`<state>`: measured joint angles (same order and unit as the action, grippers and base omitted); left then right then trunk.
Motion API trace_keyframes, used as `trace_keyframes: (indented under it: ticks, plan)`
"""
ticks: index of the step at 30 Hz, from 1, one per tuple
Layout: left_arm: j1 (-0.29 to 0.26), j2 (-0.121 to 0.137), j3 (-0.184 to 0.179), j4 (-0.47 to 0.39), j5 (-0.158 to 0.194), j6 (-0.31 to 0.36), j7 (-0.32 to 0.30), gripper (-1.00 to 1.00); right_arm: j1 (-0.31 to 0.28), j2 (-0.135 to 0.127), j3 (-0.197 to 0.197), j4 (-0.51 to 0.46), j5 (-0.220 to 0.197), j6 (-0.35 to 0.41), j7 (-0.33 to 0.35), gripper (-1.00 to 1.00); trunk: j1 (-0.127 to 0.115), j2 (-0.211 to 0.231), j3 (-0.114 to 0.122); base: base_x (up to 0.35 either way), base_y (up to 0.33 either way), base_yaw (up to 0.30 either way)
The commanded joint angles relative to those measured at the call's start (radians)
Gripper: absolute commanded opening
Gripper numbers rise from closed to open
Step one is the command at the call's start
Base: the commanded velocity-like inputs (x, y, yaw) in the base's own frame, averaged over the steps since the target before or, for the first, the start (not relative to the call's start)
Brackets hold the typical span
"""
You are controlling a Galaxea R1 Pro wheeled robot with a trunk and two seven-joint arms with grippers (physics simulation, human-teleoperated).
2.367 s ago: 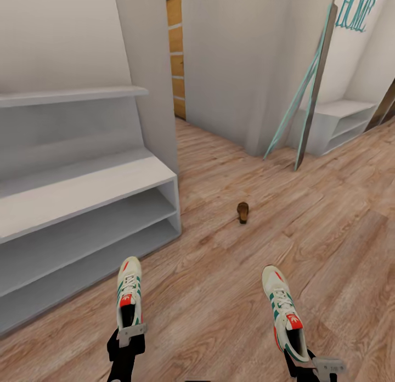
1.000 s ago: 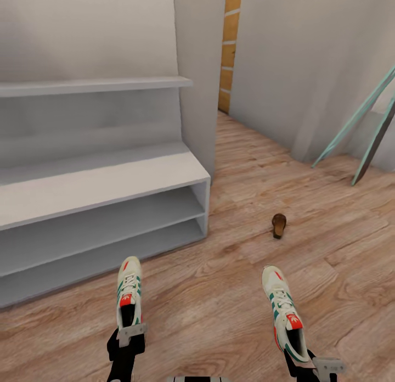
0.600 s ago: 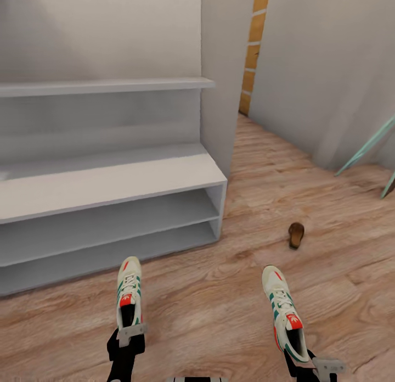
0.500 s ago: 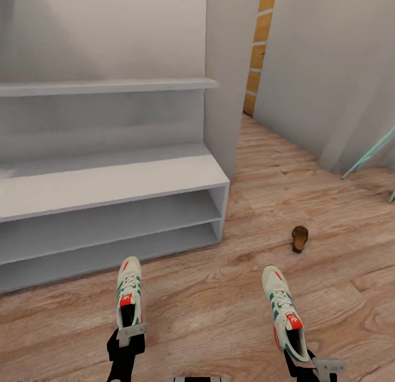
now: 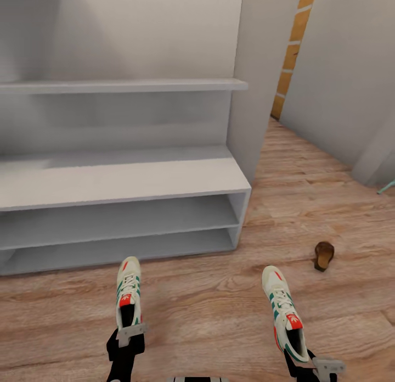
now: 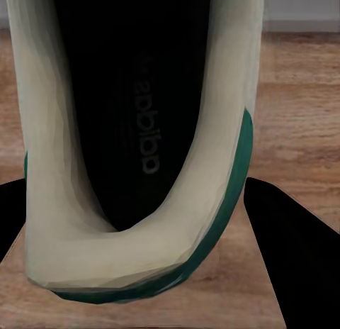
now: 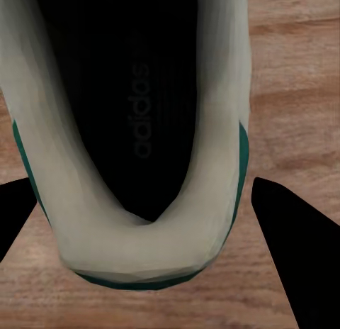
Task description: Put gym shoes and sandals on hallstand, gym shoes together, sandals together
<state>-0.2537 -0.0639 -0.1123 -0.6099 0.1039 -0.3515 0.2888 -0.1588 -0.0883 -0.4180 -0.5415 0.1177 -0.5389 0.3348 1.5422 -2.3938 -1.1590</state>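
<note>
Two gym shoes up in the air, one in each gripper. Left shoe [image 5: 129,297] pinched at the heel by the left gripper [image 5: 130,333], toe pointing at the shoe rack [image 5: 126,179]. Right shoe [image 5: 283,310] pinched at the heel by the right gripper [image 5: 323,365], toe pointing the same way. Both sets of jaws closed tight on the heel rims, with dark fingers [image 6: 297,251] on either side of the heel in the left wrist view and the same for the fingers [image 7: 301,230] in the right wrist view. Shoes well apart from each other, both over the wood floor [image 5: 219,316], near the front of the rack but not on it yet.

One brown sandal [image 5: 323,256] lying on the floor, off to the right, past the end of the rack. Other sandal nowhere to tell from here.

Probably the carrying step: bringing both gym shoes to the rack. Next move likely: roll closer, lift both shoes over the flat top of the bench, set them down side by side, close together, then let go. Care needed so no shoe tips off the front edge. Sandal after that.
</note>
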Motion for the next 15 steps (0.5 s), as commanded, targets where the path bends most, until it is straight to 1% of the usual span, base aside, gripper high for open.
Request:
trace_keyframes:
  ticks: [1, 3, 5, 10, 13, 15]
  plan:
    - [0.000, 0.001, -0.007, 0.001, 0.010, -0.007, 0.006, -1.00, -0.001, 0.001, -0.008, 0.000, 0.010, -0.004, 0.006, -1.00, 0.000, 0.000, -0.001, -0.008, -0.001, 0.276]
    - [0.000, 0.001, -0.008, 0.001, 0.010, -0.009, 0.006, -1.00, -0.001, 0.001, -0.008, 0.000, 0.010, -0.004, 0.006, -1.00, 0.000, 0.000, -0.001, -0.110, -0.001, 0.276]
    - [0.000, 0.001, -0.008, 0.001, 0.010, -0.010, 0.006, -1.00, -0.001, 0.001, -0.008, 0.000, 0.009, -0.004, 0.006, -1.00, 0.000, 0.000, -0.001, -0.230, 0.000, 0.276]
    - [0.000, 0.001, -0.008, 0.001, 0.010, -0.010, 0.006, -1.00, -0.001, 0.001, -0.008, 0.000, 0.010, -0.004, 0.006, -1.00, 0.000, 0.000, -0.001, -0.303, -0.016, 0.276]
    - [0.000, 0.001, -0.009, 0.001, 0.010, -0.011, 0.006, -1.00, -0.001, 0.001, -0.008, -0.001, 0.009, -0.004, 0.006, -1.00, 0.000, 0.000, -0.001, -0.303, -0.133, 0.263]
    - [-0.001, 0.001, -0.009, 0.001, 0.010, -0.011, 0.006, -1.00, -0.001, 0.001, -0.008, -0.001, 0.008, -0.004, 0.006, -1.00, 0.000, 0.000, -0.001, -0.287, -0.186, 0.117]
